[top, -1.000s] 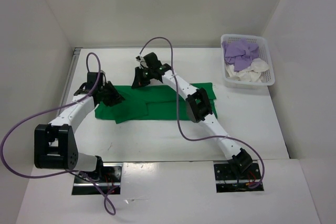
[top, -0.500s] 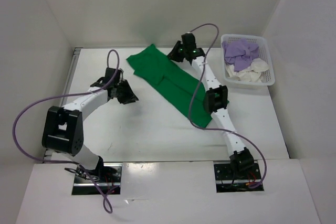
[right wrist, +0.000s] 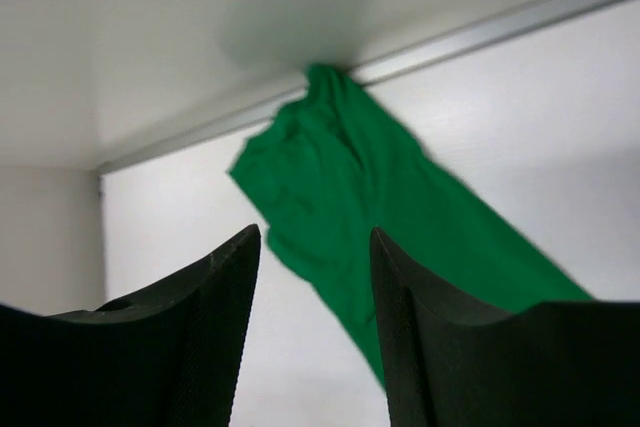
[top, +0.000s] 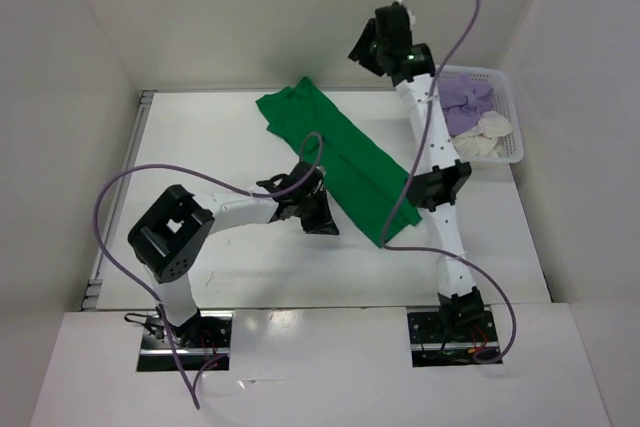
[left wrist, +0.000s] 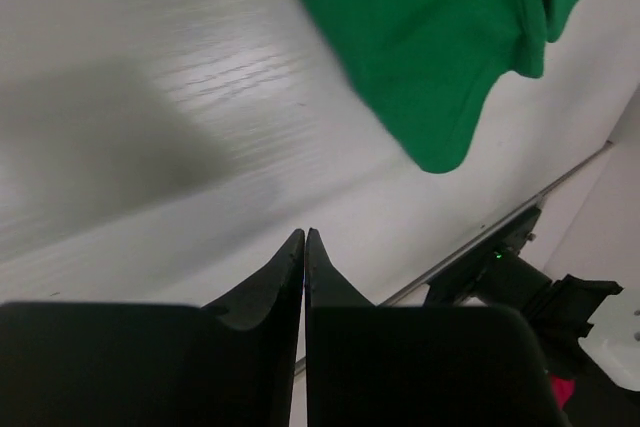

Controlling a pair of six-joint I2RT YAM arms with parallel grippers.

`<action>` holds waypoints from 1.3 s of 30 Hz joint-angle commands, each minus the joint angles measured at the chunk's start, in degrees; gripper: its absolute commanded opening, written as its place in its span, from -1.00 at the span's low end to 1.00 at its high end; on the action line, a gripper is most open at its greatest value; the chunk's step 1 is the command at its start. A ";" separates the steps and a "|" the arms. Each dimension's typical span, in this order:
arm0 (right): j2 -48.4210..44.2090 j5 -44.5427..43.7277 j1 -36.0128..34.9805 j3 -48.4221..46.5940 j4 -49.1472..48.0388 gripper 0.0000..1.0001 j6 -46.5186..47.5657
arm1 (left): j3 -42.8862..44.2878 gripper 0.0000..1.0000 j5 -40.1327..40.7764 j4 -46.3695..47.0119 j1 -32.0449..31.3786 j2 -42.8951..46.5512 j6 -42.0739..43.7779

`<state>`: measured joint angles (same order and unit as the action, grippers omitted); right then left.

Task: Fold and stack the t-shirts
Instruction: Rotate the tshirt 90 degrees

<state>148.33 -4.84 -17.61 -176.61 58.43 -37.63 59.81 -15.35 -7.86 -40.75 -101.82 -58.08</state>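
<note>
left gripper (left wrist: pixel 304 234) clenched on nothing; low over table (top: pixel 200 147), near green t-shirt's near end | green t-shirt (top: pixel 340 152) lying as diagonal strip reaching far edge | right gripper (right wrist: pixel 315 232) released, empty; raised beyond it | lavender t-shirt (top: pixel 462 97), cream t-shirt (top: pixel 485 132) in basket (top: pixel 505 152), far right

A: Any text, labels, brands or numbers to log?
B: None readable, any view
A: Print on the green shirt (top: pixel 355 162)? Tag on the basket (top: pixel 500 158)?
B: Nothing legible on either, wrist views included
</note>
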 commanded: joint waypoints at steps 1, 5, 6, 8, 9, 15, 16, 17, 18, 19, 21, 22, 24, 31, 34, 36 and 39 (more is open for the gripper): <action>-14.78 -5.26 0.20 2.11 6.52 0.09 2.91 | 2.42 -0.89 -1.08 6.26 -1.16 -2.15 -7.20; -31.44 -6.14 0.20 18.88 1.80 0.09 3.96 | 2.94 -0.48 -1.08 11.09 -3.36 -4.44 -11.60; -37.53 -6.93 0.20 37.04 -2.84 0.09 4.66 | 2.94 -0.39 -1.08 11.11 -3.89 -5.14 -12.40; -58.63 -1.18 2.56 59.17 -25.75 0.23 2.84 | 3.91 -0.19 0.15 11.81 -4.86 -6.54 -14.24; -63.38 0.69 4.32 71.81 -30.70 0.23 -0.92 | 4.78 -0.16 0.15 11.81 -5.56 -7.59 -14.77; -69.91 5.98 7.15 79.72 -24.68 0.27 0.19 | 7.33 -0.13 1.47 13.91 -8.46 -12.60 -19.16; -71.50 5.98 7.15 82.20 -25.99 0.27 -0.42 | 7.34 -0.11 1.47 13.92 -8.47 -13.31 -19.87; -72.91 5.98 7.15 84.40 -27.83 0.27 -1.30 | 7.95 -0.11 1.47 14.71 -9.08 -14.01 -20.40; -74.05 7.38 7.15 87.64 -27.85 0.27 -1.31 | 8.65 -0.11 0.95 14.71 -9.08 -15.32 -21.27; -75.37 7.39 7.15 88.63 -27.85 0.27 -1.31 | 8.66 -0.11 0.94 14.71 -9.60 -15.86 -21.28; -76.25 8.01 7.15 91.60 -27.85 0.27 -1.31 | 9.44 -0.16 0.94 15.24 -10.22 -16.74 -21.81; -77.48 8.53 7.15 92.67 -27.85 0.27 -1.83 | 9.97 -0.19 0.94 15.24 -10.22 -16.74 -21.81; -78.72 8.53 7.15 95.39 -29.15 0.27 -1.84 | 10.50 -0.29 1.64 15.24 -10.22 -17.27 -22.33; -80.30 9.76 7.15 101.72 -29.87 0.27 -2.54 | 11.47 -0.91 0.07 11.20 -10.22 -16.05 -16.81; -80.30 10.29 6.54 106.12 -29.87 0.27 -2.54 | 5.70 -0.95 -2.74 6.46 -9.00 -11.75 -8.65; -79.61 10.29 4.87 109.79 -29.87 0.27 -2.54 | 0.60 -0.95 -6.08 2.77 -5.84 -6.39 -3.30; -79.60 8.88 -0.57 114.63 -31.71 0.27 -5.61 | -11.27 -0.95 -7.15 -1.01 0.03 4.41 1.02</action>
<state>68.86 4.10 -13.87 -65.82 29.98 -41.04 55.88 -19.55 -0.93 -46.04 -106.39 -65.41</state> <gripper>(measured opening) 0.633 0.035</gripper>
